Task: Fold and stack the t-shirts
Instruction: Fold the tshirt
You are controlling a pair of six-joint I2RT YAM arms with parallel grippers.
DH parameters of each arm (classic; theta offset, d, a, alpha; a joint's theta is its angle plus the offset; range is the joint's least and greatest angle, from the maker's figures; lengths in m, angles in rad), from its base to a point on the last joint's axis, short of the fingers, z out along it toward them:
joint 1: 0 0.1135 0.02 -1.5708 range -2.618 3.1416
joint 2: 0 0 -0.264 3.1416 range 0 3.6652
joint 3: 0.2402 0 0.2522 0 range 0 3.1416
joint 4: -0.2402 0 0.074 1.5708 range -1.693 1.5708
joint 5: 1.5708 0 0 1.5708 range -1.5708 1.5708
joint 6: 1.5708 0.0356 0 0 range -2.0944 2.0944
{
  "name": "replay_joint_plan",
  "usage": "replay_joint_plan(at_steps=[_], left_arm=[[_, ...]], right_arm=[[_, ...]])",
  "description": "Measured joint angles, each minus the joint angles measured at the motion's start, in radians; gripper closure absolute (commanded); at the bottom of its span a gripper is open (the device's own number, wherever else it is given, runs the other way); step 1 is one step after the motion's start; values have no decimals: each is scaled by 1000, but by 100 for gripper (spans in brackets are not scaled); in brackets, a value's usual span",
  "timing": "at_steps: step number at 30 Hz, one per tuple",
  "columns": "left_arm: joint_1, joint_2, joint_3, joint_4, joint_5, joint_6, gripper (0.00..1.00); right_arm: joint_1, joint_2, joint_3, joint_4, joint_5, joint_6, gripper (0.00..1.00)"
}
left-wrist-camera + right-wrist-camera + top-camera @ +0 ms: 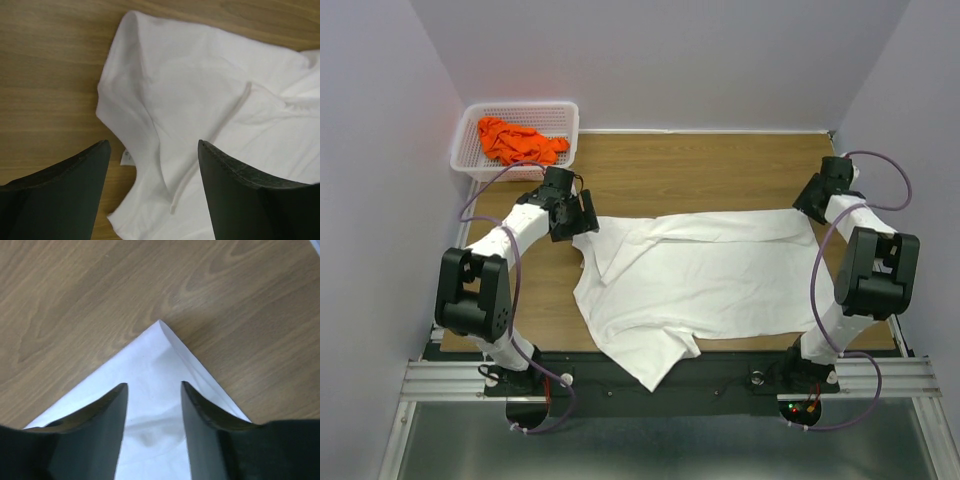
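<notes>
A white t-shirt lies spread across the wooden table, wrinkled, with one part hanging over the near edge. An orange t-shirt lies crumpled in the white basket. My left gripper is open just above the shirt's far left corner; in the left wrist view the white cloth with its small label lies between and beyond the fingers. My right gripper is open over the shirt's far right corner, which points away between its fingers.
A white plastic basket stands at the far left corner of the table. Grey walls close in the left, back and right. A metal rail runs along the near edge by the arm bases.
</notes>
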Motion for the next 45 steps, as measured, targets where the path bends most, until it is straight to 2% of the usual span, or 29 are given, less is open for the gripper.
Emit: replay_joint_plan(at_steps=[3,11,21,27,38,45], left_arm=[[19,82,23,51,-31,-12,25],[38,263,145,124,-42,-21,37],[38,290,174,158,-8,-24,57],[38,323,173,170,9,-30,64],[45,329,144,179,-71,-54,65],[51,332,142,180,-87,-66,59]], right_arm=[[0,19,7,5,-28,-9,43],[0,98,51,16,-100,-19,52],[0,155,63,25,-122,-21,55],[-5,190,71,25,-122,-22,55],[-15,229,116,40,-122,-29,55],[-22,232,116,49,-135,-33,55]])
